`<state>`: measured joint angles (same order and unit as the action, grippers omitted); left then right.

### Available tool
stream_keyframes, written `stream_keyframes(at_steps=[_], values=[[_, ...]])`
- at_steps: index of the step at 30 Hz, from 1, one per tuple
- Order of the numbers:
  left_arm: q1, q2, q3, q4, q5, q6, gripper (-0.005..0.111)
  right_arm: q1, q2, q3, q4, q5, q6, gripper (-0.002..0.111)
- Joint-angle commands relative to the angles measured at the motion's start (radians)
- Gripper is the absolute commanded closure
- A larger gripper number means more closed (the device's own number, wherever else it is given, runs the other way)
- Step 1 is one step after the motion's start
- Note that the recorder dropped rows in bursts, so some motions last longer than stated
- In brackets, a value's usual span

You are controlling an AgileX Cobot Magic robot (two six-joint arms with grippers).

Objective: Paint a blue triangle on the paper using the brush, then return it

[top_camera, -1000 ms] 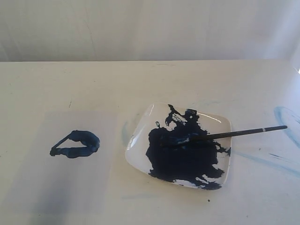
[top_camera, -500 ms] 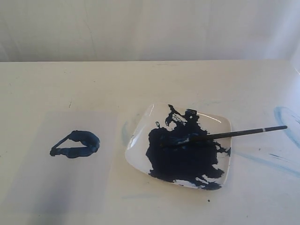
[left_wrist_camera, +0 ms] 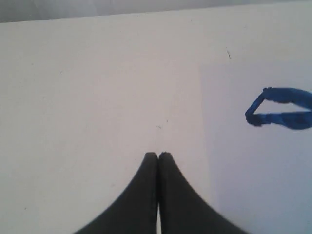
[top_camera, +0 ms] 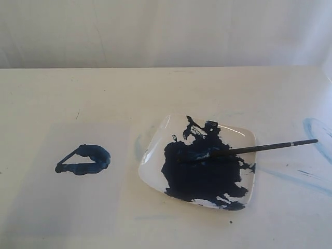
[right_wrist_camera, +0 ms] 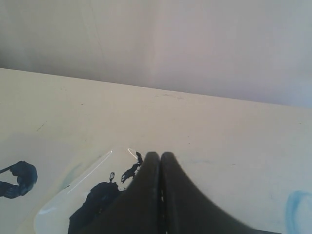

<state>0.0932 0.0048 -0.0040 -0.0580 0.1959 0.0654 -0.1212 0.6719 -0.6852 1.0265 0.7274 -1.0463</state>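
The blue triangle is painted on the pale paper at the left of the exterior view. In the left wrist view the blue triangle shows on the paper. The brush lies with its tip in the paint of the white square dish and its handle sticking out to the right. Neither arm appears in the exterior view. My left gripper is shut and empty over bare table beside the paper. My right gripper is shut and empty held high on the near side of the dish.
Faint light-blue smears mark the table to the right of the dish. A smaller smear lies left of the dish. A pale backdrop wall stands behind the table's far edge.
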Motion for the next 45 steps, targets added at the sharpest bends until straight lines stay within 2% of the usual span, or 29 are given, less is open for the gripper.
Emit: stream_keyframes(at_steps=[1,9,29,34,40,45], values=[[0.004,-0.005,0.004,0.04,0.017,-0.009,0.107,0.002,-0.003,0.0,0.001,0.0,0.005,0.108],[0.006,-0.005,0.004,0.067,0.009,-0.098,0.107,0.002,-0.003,0.0,0.001,0.0,0.005,0.108],[0.006,-0.005,0.004,0.067,-0.001,-0.089,0.107,0.002,-0.003,0.0,0.001,0.0,0.005,0.108],[-0.006,-0.005,0.004,0.067,-0.001,-0.089,0.107,0.093,-0.005,0.0,-0.006,-0.009,0.005,0.108],[-0.087,-0.005,0.004,0.067,-0.001,-0.089,0.107,0.262,-0.022,0.0,-0.006,-0.011,0.005,0.108],[-0.096,-0.005,0.004,0.067,-0.001,-0.089,0.107,0.349,-0.024,0.0,-0.006,-0.009,0.005,0.108]])
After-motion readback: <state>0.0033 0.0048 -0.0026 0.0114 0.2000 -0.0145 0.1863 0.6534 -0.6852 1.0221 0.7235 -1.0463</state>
